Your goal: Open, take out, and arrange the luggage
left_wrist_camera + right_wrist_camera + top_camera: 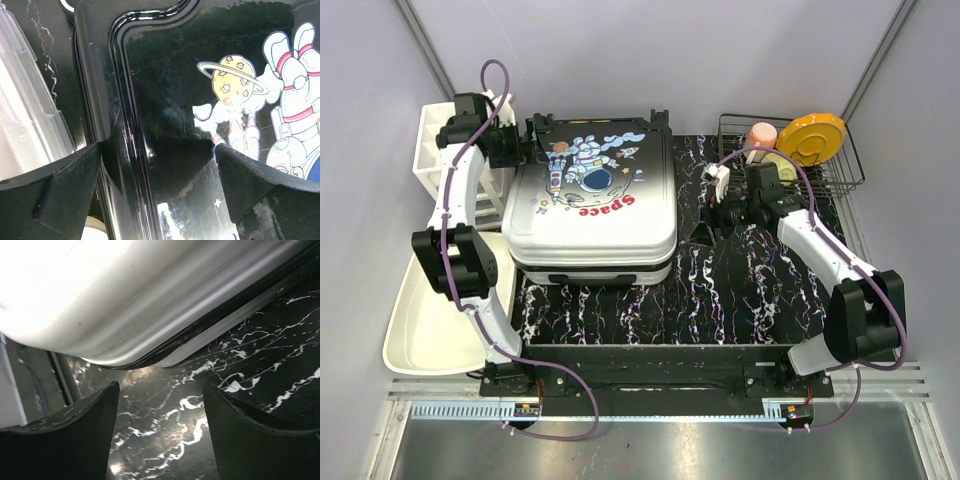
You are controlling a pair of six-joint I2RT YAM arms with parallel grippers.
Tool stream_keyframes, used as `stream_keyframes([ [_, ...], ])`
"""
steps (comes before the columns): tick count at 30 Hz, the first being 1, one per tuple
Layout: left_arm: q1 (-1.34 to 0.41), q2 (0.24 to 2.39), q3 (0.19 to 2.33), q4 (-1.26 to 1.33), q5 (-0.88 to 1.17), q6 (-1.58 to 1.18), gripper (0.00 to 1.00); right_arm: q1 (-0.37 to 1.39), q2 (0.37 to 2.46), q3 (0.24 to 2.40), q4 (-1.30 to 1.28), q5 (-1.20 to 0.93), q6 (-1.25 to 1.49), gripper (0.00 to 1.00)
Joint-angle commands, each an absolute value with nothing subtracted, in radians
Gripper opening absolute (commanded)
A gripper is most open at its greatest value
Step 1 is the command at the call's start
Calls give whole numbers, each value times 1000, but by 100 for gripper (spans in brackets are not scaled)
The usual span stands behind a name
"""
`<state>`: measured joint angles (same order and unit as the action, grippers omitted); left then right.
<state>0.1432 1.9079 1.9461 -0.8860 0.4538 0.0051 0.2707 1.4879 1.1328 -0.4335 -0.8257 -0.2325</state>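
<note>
The luggage lies flat and closed on the black marbled table, astronaut and red "Space" print up, wheels at the far edge. My left gripper hovers over its far left corner, jaws open and empty; the left wrist view shows the black shell ridge and planet print between my fingers. My right gripper is open and empty just right of the suitcase, well above the table. The right wrist view shows the white shell edge and dark zipper seam ahead of my fingers.
A wire rack at the back right holds a yellow plate and a pink cup. A white drawer unit stands at the far left. A white plastic tub sits at the left of the table.
</note>
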Motion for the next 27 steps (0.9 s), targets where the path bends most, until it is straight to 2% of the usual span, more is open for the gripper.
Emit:
stream_keyframes([
  [1, -30, 1939, 1918, -873, 592, 60, 97, 264, 1424, 1088, -509, -813, -523, 76],
  [6, -61, 1970, 1953, -882, 656, 71, 96, 273, 1417, 1055, -496, -839, -595, 76],
  [8, -46, 1971, 1979, -900, 638, 87, 99, 296, 1430, 1051, -468, -850, -594, 76],
  [16, 72, 1878, 2088, -985, 623, 116, 99, 492, 1417, 1011, -338, -836, -468, 77],
  [22, 71, 1755, 1913, -1000, 552, 166, 99, 699, 1356, 976, -250, -813, -364, 77],
  [27, 72, 1792, 1940, -959, 548, 146, 99, 721, 1281, 971, -290, -770, -368, 80],
])
